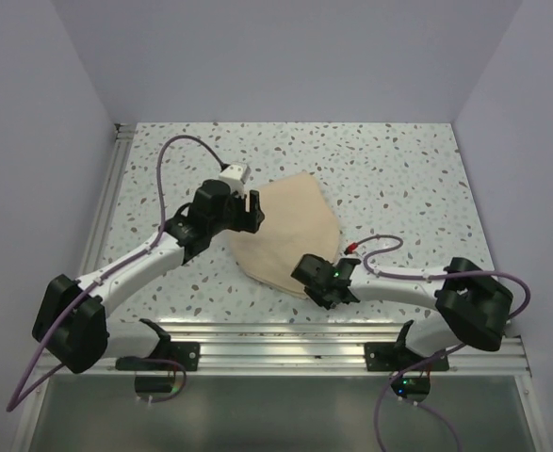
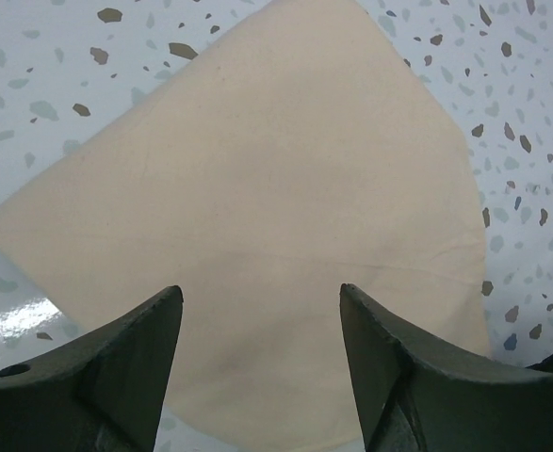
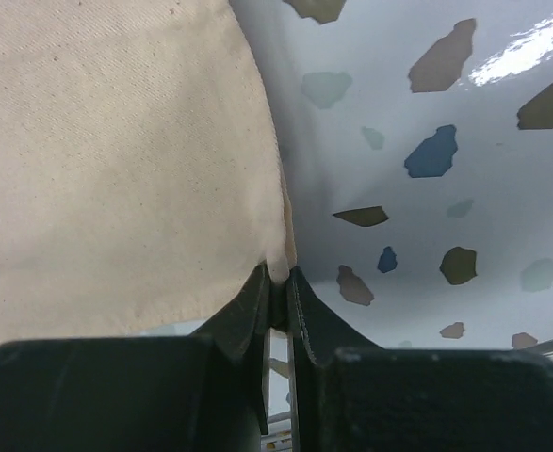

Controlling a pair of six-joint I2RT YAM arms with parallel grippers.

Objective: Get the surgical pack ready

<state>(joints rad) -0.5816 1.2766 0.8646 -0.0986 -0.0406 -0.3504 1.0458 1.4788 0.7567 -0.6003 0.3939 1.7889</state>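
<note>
the right end effector [image 3: 278, 287] is pressed together on the near right edge of the tan cloth [image 1: 290, 226], pinching a small pucker of it. the left end effector [image 2: 262, 297] hangs spread over the cloth's left side. the cloth lies flat in the middle of the speckled tabletop [image 1: 398, 179].

The tan cloth sheet [image 2: 257, 188] is matt woven fabric, its fine weave showing up close, faintly creased. The surface [image 3: 427, 94] is smooth and glossy, speckled like terrazzo, with bright glare. The left tool [image 2: 260, 290] and right tool [image 3: 278, 282] look like dull black plastic; the near-edge rail [image 1: 304, 333] is ridged, satin metal
</note>
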